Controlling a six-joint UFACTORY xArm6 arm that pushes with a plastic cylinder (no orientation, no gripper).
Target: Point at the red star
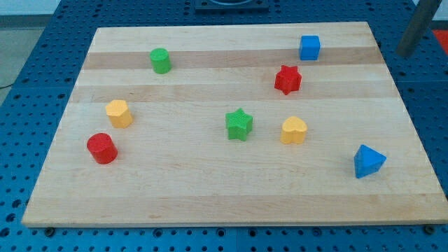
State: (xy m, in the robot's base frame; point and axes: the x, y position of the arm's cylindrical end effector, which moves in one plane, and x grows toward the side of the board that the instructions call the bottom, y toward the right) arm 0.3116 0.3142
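Note:
The red star lies on the wooden board at the upper right. A dark rod comes in at the view's top right corner; my tip is just off the board's right edge, well to the right of and slightly above the red star. The blue cube lies up and to the right of the red star, between it and the tip. The tip touches no block.
A green cylinder is at the upper left. A yellow block and a red cylinder are at the left. A green star and a yellow heart are mid-board. A blue triangular block is at the lower right.

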